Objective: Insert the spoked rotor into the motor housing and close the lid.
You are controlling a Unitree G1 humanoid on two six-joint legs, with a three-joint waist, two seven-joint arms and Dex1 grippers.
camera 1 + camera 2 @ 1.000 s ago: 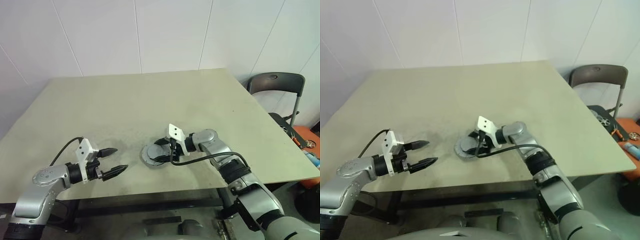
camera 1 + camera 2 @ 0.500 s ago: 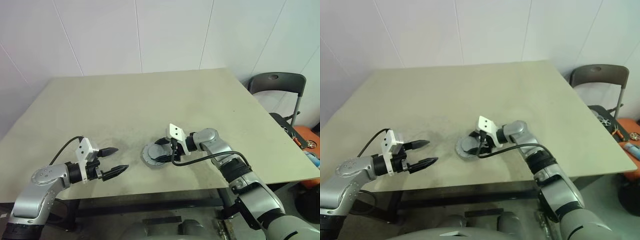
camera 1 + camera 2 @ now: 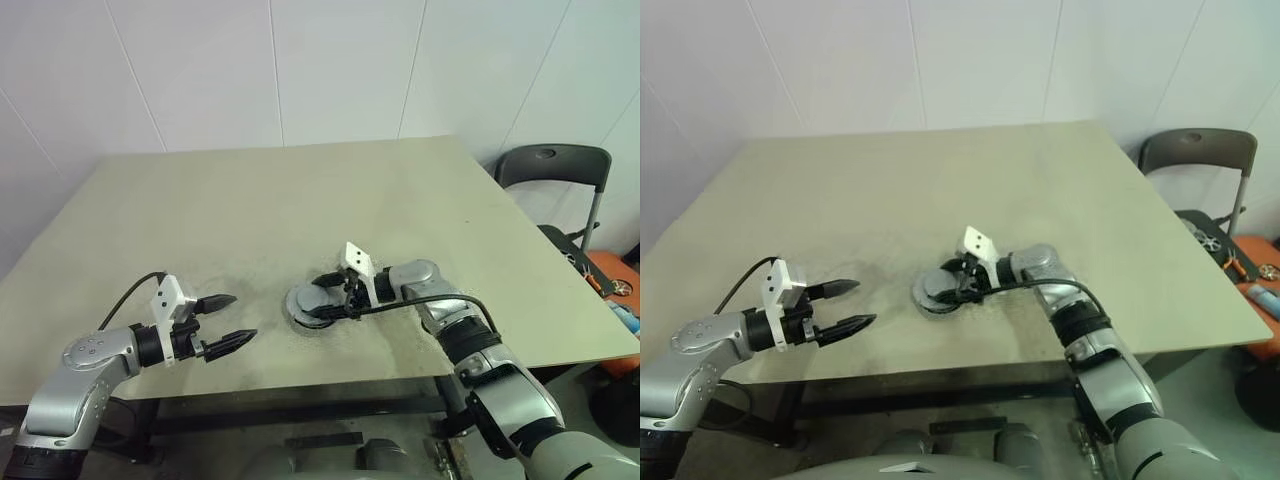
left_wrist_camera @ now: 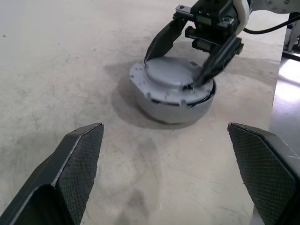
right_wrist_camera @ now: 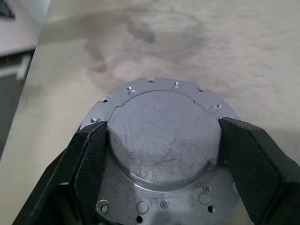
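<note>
1. Resting near the front of the beige worktop (image 3: 300, 200), the round grey-silver metal lid (image 3: 312, 303) sits gripped between the right gripper's (image 3: 330, 300) fingers.
2. Left wrist view: left gripper (image 4: 173, 173) fingers spread apart, empty.
3. Right wrist view: black fingers (image 5: 89, 159) clamp the lid's raised centre.

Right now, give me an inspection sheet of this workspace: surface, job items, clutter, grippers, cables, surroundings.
Surface: pale table, scuffed and stained near the front edge.
Job's things: grey-silver lid sits on a round grey body on the table; rotor and windings are hidden, so I cannot tell whether they are inside.
Clutter: nothing seen on the table.
Grippers: right gripper has its fingers on either side of the lid's raised centre; left gripper is open, holds nothing and hovers apart from the lid.
Cables: a black cable loops along the right arm, another along the left.
Surroundings: white panelled wall; dark chair beyond the table's right corner.
</note>
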